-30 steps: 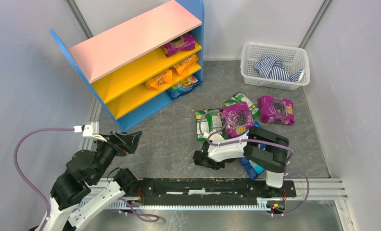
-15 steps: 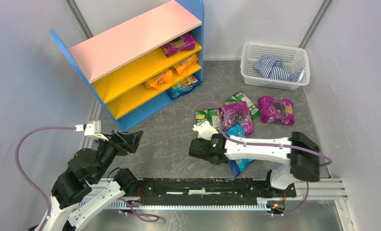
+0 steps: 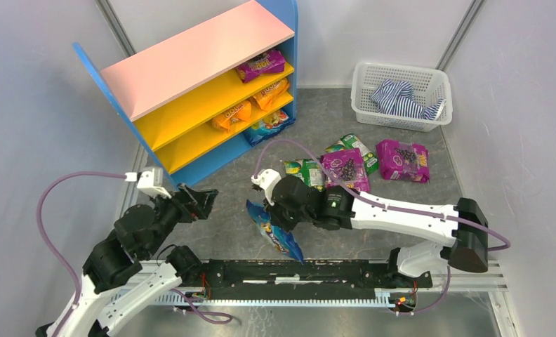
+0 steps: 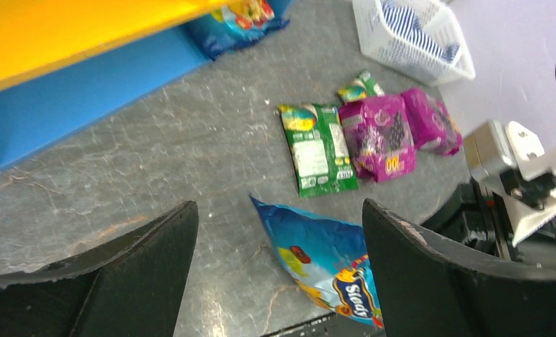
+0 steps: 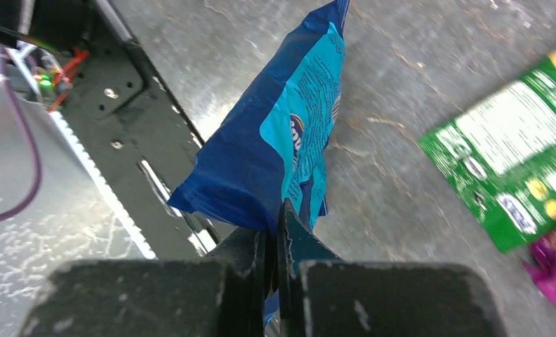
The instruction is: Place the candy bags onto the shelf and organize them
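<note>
We find the right gripper (image 5: 278,223) clenched on one edge of a blue bag (image 3: 275,230), its fingers pressed together with the foil pinched between them. The blue bag hangs tilted and crumpled near the front rail (image 3: 317,270), between the two arms; we cannot tell whether its lower end touches the grey floor (image 3: 233,177). The left gripper (image 3: 202,202) is released, its fingers spread wide and grasping nothing, and it hangs over the floor just in front of the near corner of the shelf (image 3: 198,60). In its wrist view the blue bag shows between the fingers but apart from both. The shelf stands at the back left, set at an angle, and holds four packets at its right end: a purple bag (image 3: 261,67) on the upper yellow board, a first orange bag (image 3: 271,91) and a second orange bag (image 3: 232,115) on the middle board, and a shelved blue bag (image 3: 268,124) on the lowest level. On the floor right of centre lie a green bag (image 3: 302,174), a loose purple bag (image 3: 345,168) touching it, a second green bag (image 3: 354,145) partly under that one, and a far purple bag (image 3: 401,160) just beside the group. A white basket (image 3: 365,105) at the back right contains a striped cloth (image 3: 400,97).
</note>
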Robot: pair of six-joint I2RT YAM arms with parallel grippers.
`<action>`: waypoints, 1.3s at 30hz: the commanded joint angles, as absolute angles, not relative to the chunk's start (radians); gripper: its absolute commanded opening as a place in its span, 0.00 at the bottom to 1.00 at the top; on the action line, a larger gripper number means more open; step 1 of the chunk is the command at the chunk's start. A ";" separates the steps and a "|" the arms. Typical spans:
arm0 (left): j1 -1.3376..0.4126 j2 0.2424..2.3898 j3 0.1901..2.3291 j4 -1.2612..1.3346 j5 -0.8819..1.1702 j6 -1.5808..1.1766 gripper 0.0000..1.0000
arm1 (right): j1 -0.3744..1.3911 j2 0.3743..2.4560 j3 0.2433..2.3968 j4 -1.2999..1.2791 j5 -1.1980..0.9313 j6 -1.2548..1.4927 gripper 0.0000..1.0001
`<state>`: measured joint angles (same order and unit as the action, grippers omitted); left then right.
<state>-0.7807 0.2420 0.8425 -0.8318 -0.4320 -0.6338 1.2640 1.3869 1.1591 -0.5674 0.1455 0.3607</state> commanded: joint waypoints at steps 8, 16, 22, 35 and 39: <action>-0.779 0.503 0.811 -0.603 -0.016 -0.686 0.90 | 0.974 1.376 1.077 -0.198 -0.321 0.284 0.00; -0.779 0.702 0.746 -0.365 0.064 -0.844 0.76 | 0.940 1.383 1.070 -0.169 -0.383 0.199 0.00; -0.779 0.857 0.783 -0.271 0.054 -0.903 0.68 | 0.916 1.425 1.072 -0.158 -0.431 0.153 0.00; -0.779 0.902 0.752 -0.227 -0.087 -1.041 0.60 | 0.879 1.434 1.017 -0.127 -0.520 0.070 0.00; -0.779 0.867 0.732 -0.225 -0.107 -1.071 0.65 | 0.871 1.435 1.020 -0.121 -0.533 0.076 0.00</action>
